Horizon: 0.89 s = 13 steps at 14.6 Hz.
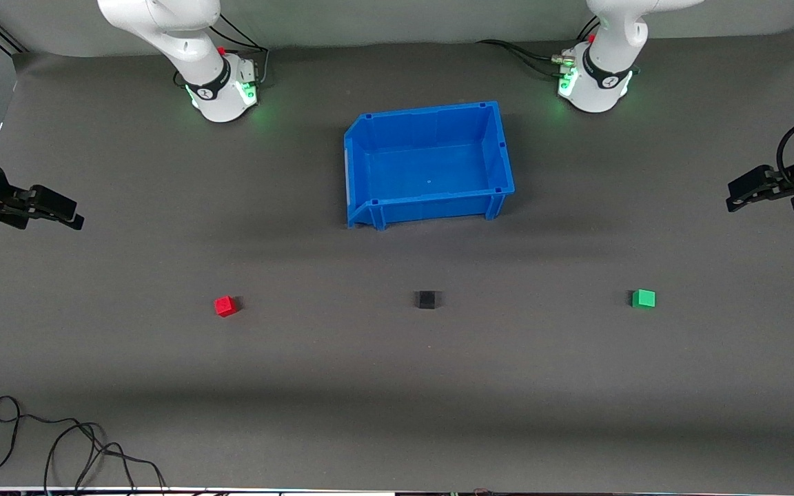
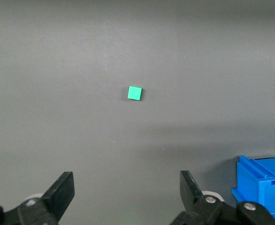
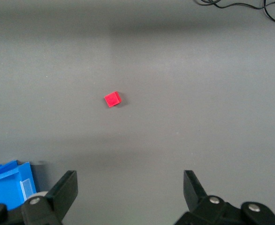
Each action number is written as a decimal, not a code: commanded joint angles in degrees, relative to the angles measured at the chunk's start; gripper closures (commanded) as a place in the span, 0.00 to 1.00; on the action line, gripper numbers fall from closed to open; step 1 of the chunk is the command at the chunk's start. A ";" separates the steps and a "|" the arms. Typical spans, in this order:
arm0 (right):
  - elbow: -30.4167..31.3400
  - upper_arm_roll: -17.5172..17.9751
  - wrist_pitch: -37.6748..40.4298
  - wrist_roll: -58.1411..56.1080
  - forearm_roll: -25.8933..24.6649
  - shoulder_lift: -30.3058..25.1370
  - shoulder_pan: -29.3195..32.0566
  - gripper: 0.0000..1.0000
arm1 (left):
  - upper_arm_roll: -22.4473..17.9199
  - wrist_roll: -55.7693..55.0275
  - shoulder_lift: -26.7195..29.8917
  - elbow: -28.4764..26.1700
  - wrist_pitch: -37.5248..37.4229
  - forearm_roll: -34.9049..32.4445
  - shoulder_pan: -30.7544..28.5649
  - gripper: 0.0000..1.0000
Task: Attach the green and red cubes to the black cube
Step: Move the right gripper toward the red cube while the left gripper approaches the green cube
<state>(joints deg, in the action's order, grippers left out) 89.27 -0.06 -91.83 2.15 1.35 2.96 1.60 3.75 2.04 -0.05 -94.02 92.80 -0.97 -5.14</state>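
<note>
Three tiny cubes lie apart in a row on the grey mat. The black cube [image 1: 426, 300] is in the middle. The red cube [image 1: 225, 306] lies toward the right arm's end, and it shows in the right wrist view [image 3: 112, 99]. The green cube [image 1: 643, 297] lies toward the left arm's end, and it shows in the left wrist view [image 2: 134, 93]. My left gripper [image 1: 738, 198] is open and empty, up over the mat at its own end of the table, waiting. My right gripper [image 1: 69, 215] is open and empty over the mat at its end.
An empty blue bin [image 1: 500, 155] stands farther from the front camera than the black cube, between the two arm bases. Its corner shows in the left wrist view [image 2: 264, 185] and the right wrist view [image 3: 8, 187]. Black cables [image 1: 59, 441] lie at the near edge.
</note>
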 commanded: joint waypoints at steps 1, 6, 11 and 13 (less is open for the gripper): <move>0.82 -0.21 -0.18 -0.39 1.02 -1.20 -0.37 0.00 | -0.23 -0.72 0.14 0.76 -1.66 -0.52 0.83 0.00; -0.67 -0.12 -0.19 0.13 1.11 -0.15 -0.28 0.00 | -0.32 -2.73 -1.26 0.50 -1.48 -1.48 0.40 0.00; -5.24 0.23 -0.19 21.27 2.51 3.80 -0.46 0.00 | -0.59 -13.35 -6.00 0.15 -0.43 -1.84 -0.57 0.00; -5.33 0.23 -0.10 35.82 4.09 4.33 -1.07 0.00 | -0.76 -16.97 -8.81 0.06 1.14 -2.28 -1.01 0.00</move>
<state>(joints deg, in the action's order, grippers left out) 86.39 0.35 -92.27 25.61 3.50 5.30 1.48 3.02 -10.92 -6.31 -94.26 92.70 -2.12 -5.80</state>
